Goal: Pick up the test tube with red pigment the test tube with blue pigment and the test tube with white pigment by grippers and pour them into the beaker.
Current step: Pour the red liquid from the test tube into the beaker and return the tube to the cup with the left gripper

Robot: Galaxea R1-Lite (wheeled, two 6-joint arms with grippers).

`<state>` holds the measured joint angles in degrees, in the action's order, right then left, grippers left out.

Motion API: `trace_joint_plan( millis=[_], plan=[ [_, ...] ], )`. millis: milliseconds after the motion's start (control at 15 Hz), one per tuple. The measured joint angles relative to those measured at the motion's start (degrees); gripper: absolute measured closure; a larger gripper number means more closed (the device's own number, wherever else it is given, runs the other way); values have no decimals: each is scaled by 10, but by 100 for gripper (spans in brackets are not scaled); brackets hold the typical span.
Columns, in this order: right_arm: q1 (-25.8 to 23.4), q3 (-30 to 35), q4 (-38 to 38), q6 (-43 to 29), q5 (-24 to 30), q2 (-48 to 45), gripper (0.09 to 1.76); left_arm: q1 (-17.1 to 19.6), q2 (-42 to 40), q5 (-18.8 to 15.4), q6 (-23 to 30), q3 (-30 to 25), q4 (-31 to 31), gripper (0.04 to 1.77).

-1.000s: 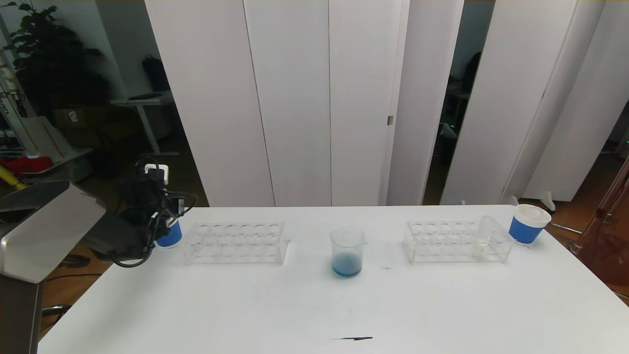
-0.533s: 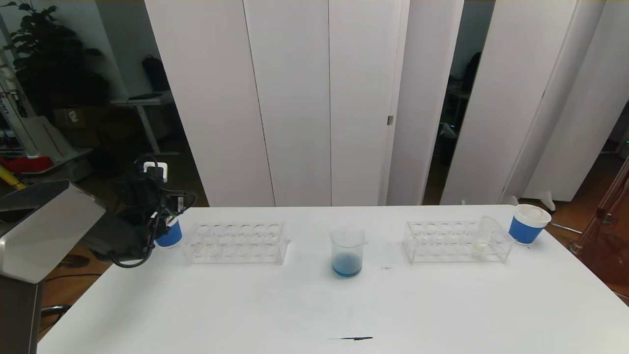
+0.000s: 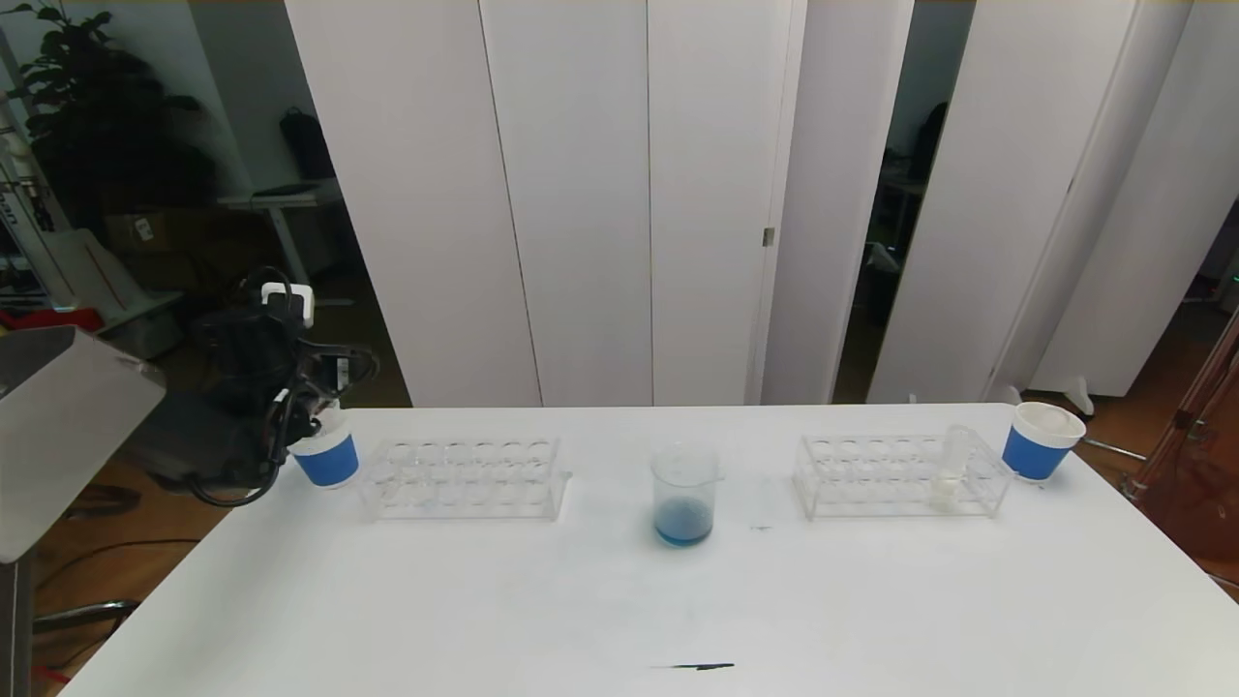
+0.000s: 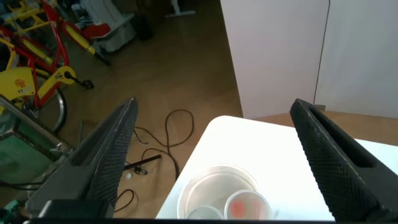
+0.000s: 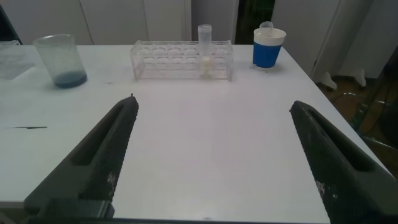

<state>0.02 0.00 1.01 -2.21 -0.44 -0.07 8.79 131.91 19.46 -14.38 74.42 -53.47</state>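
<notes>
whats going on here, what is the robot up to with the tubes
The left tool hangs open and empty above the blue-banded paper cup at the table's left end, which already holds used tubes. The beaker at the centre has blue pigment in its bottom. The test tube with white pigment stands in the right rack, not yet poured. The right tool is open and empty, low over the near table, well short of that rack.

Before you, a white bench (image 3: 484, 600) carries a clear beaker (image 3: 684, 494) with blue pigment at centre. Two clear tube racks flank it, one left (image 3: 463, 477), one right (image 3: 900, 474), each with a blue-banded paper cup at its outer end, far left (image 3: 325, 455) and far right (image 3: 1040, 440). A dark streak (image 3: 693, 666) marks the near edge.
</notes>
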Motion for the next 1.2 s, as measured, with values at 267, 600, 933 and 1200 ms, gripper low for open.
trace_joint_plan(
  millis=[267, 600, 933, 1200],
  plan=[
    [0, 0, 0, 0, 0, 0, 10, -4, -105, -5, 3, -40, 84, 6],
    [0, 0, 0, 0, 0, 0, 10, -32, -282, -4, 26, -152, 178, 6],
    [0, 0, 0, 0, 0, 0, 10, -85, -485, -30, 63, -290, 300, 6],
    [0, 0, 0, 0, 0, 0, 10, -99, -656, -59, 71, -378, 370, 6]
  ],
)
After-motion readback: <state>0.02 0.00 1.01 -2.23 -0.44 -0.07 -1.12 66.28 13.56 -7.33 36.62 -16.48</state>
